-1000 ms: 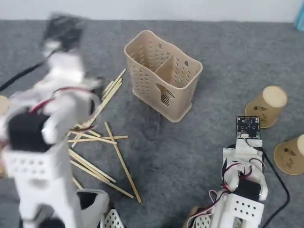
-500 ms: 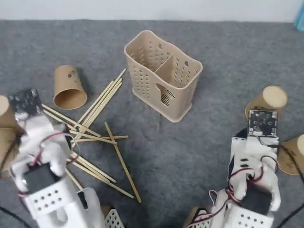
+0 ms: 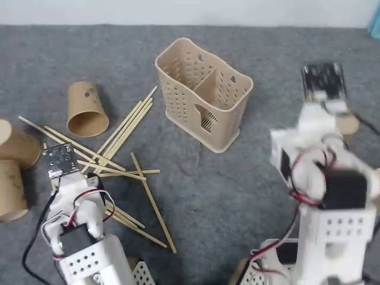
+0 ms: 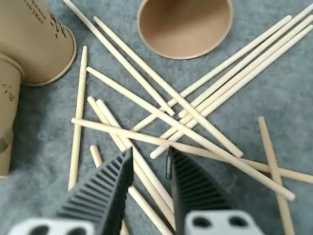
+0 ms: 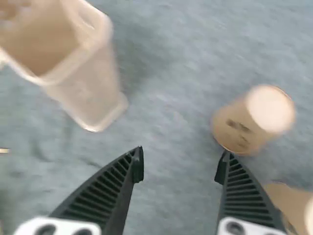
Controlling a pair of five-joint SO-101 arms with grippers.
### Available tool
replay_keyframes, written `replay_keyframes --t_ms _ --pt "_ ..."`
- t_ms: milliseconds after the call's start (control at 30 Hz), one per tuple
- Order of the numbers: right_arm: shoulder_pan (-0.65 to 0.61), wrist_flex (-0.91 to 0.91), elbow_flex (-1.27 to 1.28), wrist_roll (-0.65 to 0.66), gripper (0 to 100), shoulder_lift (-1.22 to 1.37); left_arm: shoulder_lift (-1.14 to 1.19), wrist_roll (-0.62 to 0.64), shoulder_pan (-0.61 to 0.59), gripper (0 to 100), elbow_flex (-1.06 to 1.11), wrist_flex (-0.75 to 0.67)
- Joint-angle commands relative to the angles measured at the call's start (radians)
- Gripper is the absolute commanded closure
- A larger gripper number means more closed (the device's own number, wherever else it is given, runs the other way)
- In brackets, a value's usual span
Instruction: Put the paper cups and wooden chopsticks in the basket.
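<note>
Basket moving stage, judging by the pose. The right gripper [image 5: 181, 156], jaws wide and empty, hangs near a tan paper cup [image 5: 254, 120] standing upside down, apart from the beige perforated plastic basket [image 3: 205, 92]. Next it needs to grip the basket and turn it. The left gripper [image 4: 149, 156], barely parted and empty, is over the scattered wooden chopsticks [image 4: 146, 105].

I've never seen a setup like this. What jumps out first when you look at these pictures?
The scatter of wooden chopsticks on the grey carpet, lying crisscross left of the tan perforated basket standing in the middle. Then the paper cups: one on its side beside the sticks, another ahead of the right gripper, whose jaws stand wide open.
</note>
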Motion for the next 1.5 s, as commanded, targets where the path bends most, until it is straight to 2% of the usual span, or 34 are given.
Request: replay_keyframes --t_ms 0,133,267,767,833,933,1000,1133,1333,1400,1467 --pt "-0.125 0.079 -0.405 -0.103 75.7 0.234 -0.043 -0.012 -0.003 90 0.012 -0.028" --pt "-0.196 0.179 -0.707 -0.118 75.7 0.506 -0.066 -0.012 -0.005 90 0.027 -0.028" --pt "-0.196 0.205 -0.904 -0.118 75.7 0.728 -0.072 -0.012 -0.005 90 0.027 -0.028" --pt "-0.185 0.203 -0.977 -0.166 76.4 1.107 -0.072 -0.012 -0.003 89 0.027 -0.034" --pt "-0.182 0.203 -0.977 -0.161 81.3 1.13 -0.072 -0.012 -0.003 89 0.027 -0.034" --pt "-0.134 0.2 -0.984 -0.146 94.3 1.148 -0.072 -0.012 -0.003 89 0.027 -0.034" --pt "-0.093 0.191 -0.985 -0.032 99.3 1.152 -0.072 -0.012 -0.003 89 0.027 -0.034" --pt "-0.004 0.179 -1.003 0.241 99.1 1.155 -0.072 -0.012 -0.003 89 0.027 -0.034" --pt "0.097 0.091 -1.094 0.523 99.1 1.155 -0.072 -0.012 0.046 89 0.027 -0.034" --pt "0.102 0.077 -1.102 0.591 99.1 1.156 -0.072 -0.012 0.049 89 0.027 -0.034" --pt "0.094 0.087 -1.1 0.574 98.6 1.156 -0.072 -0.012 0.049 89 0.027 -0.034"
